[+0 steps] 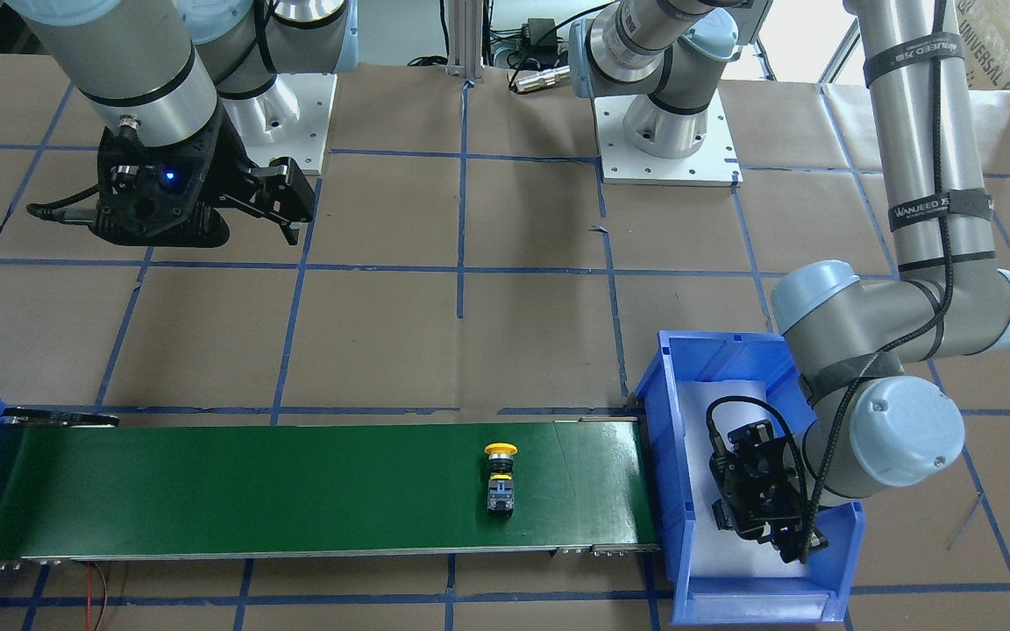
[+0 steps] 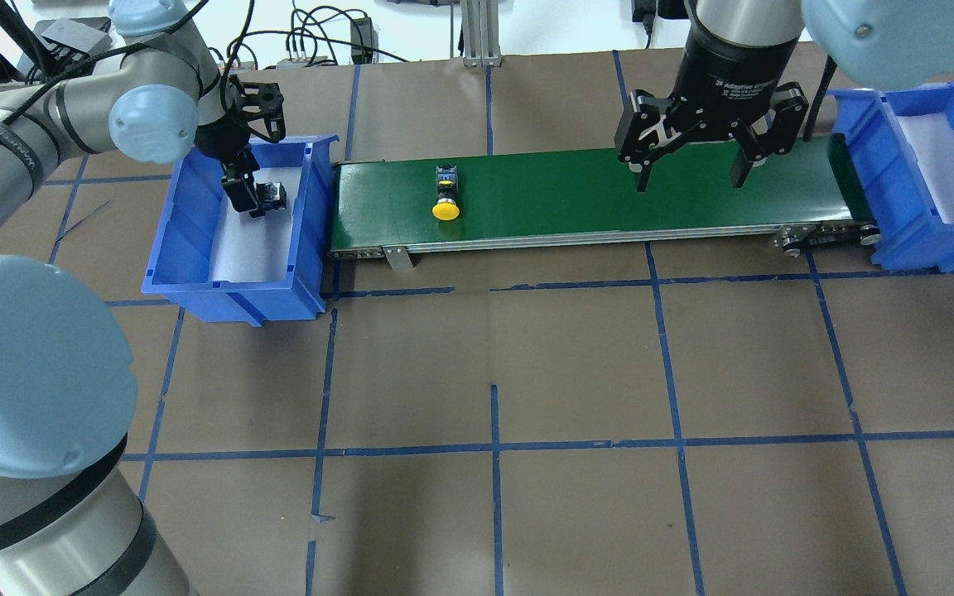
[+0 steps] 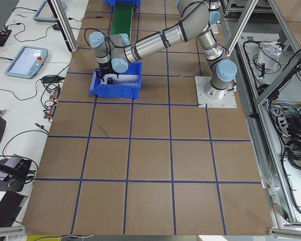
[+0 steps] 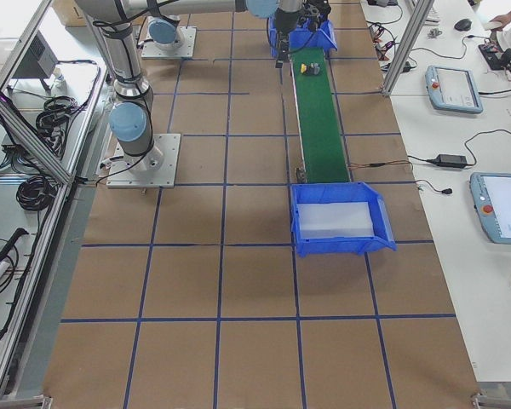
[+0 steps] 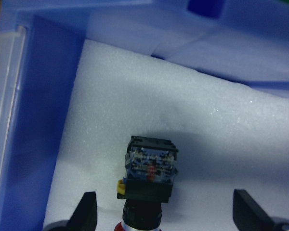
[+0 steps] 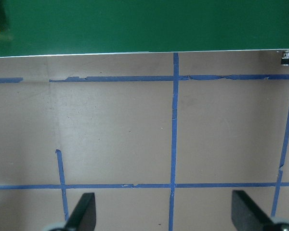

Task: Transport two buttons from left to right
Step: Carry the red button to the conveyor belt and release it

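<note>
In the bin [image 2: 220, 291] at the belt's [image 2: 576, 199] left end, left end effector [image 5: 164, 207] gapes astride the red button [image 5: 150, 168]; yellow button [image 2: 446, 199] lies on the belt, right end effector [image 2: 690, 178] released; likely light, rigid: pinch the boxy block.

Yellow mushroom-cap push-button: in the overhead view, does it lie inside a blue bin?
No, the yellow mushroom-cap push-button lies on the green conveyor belt.

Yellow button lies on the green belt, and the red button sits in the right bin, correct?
No. The yellow button lies on the belt, but the red button sits in the left bin, under the open left gripper; the left wrist view shows it.
</note>
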